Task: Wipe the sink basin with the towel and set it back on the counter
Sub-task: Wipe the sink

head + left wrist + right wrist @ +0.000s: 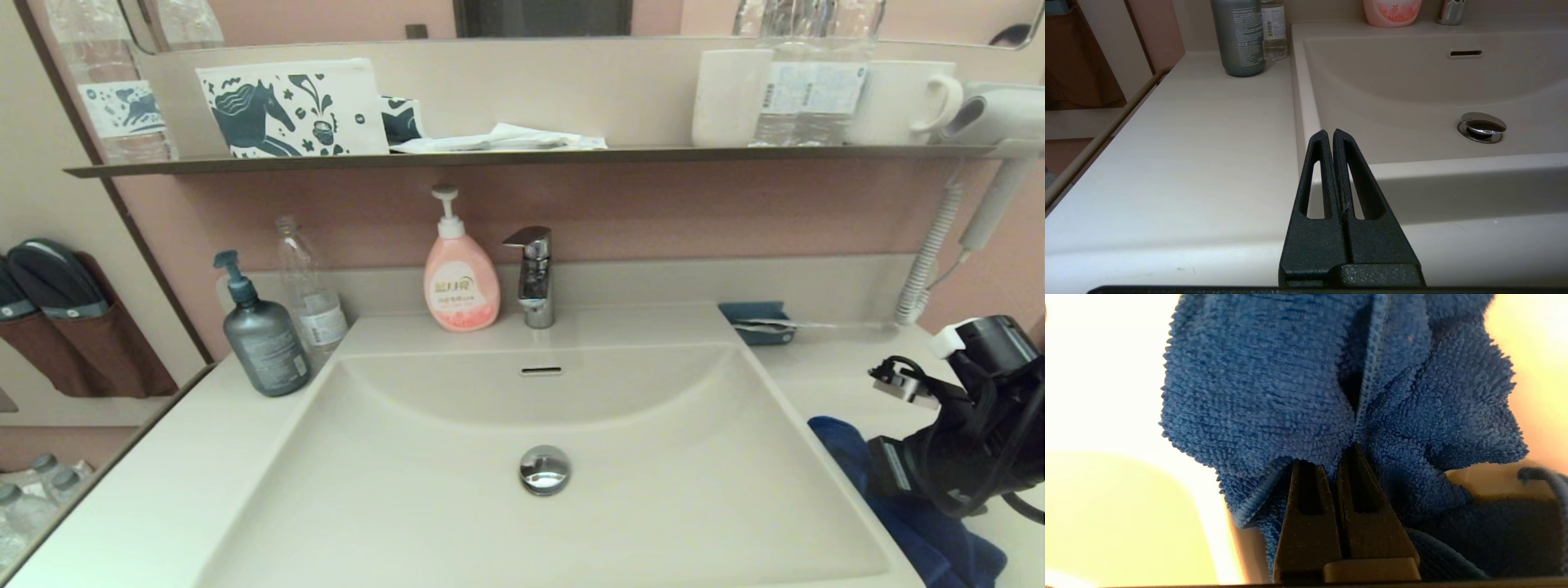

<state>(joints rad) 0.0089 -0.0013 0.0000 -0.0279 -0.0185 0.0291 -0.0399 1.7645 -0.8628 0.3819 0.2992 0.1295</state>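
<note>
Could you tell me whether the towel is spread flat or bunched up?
Bunched: the towel hangs in folds, pinched by the shut right gripper.

Soft, even indoor light; the drain plug shows bright glints. The right wrist view is overexposed to a yellow-white glow around the towel. The shelf bows from lens distortion.

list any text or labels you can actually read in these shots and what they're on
None reads clearly.
Pink soap pump bottle: logo with characters, too blurred to read.
Grey pump bottle: small white print, too small.
Clear bottle: label with barcode, unreadable.
Water bottle on shelf: label print too small.
Towel: no text visible.
</note>
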